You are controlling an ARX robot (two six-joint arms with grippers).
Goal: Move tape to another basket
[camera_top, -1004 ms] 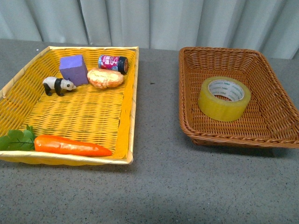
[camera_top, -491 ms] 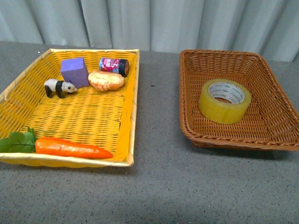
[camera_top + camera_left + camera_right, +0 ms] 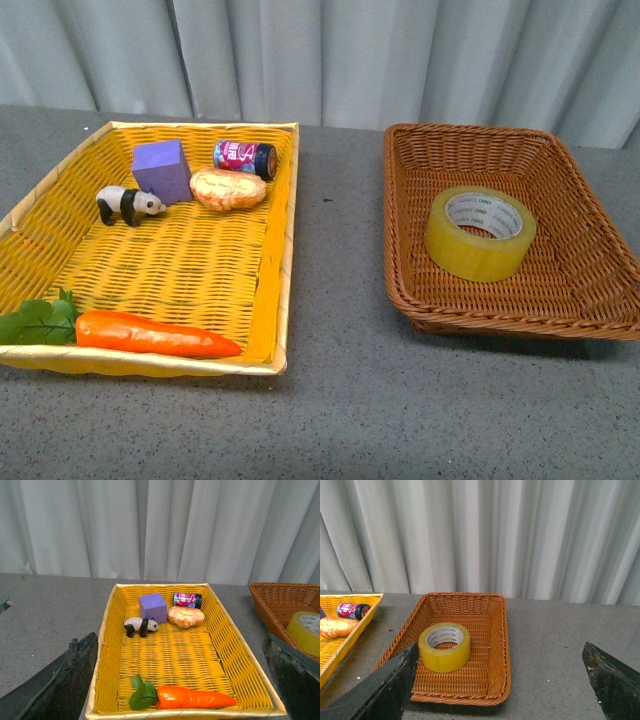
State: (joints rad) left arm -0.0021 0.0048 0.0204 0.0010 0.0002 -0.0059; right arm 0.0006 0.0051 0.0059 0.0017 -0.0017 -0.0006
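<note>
The tape (image 3: 472, 252), a yellowish roll with a white printed core, lies flat in the left middle of the brown wicker basket (image 3: 598, 262) on the right of the table. Neither gripper shows in the front view. In the right wrist view my right gripper (image 3: 500, 647) is open and empty, held back from the basket (image 3: 487, 625) with the tape (image 3: 445, 655) nearer its left finger (image 3: 380, 692). In the left wrist view my left gripper (image 3: 180, 639) is open and empty, facing the yellow tray (image 3: 107, 645). The tape (image 3: 304, 632) and basket (image 3: 272, 600) show at that view's edge.
The shallow yellow tray (image 3: 284, 260) on the left holds a carrot (image 3: 150, 335), a toy panda (image 3: 125, 203), a purple block (image 3: 162, 170), a bread roll (image 3: 228, 188) and a small can (image 3: 245, 157). A strip of grey table (image 3: 340, 260) separates the baskets. A curtain hangs behind.
The whole scene has shifted slightly down in the front view. The tape and the other objects keep their places in their baskets.
</note>
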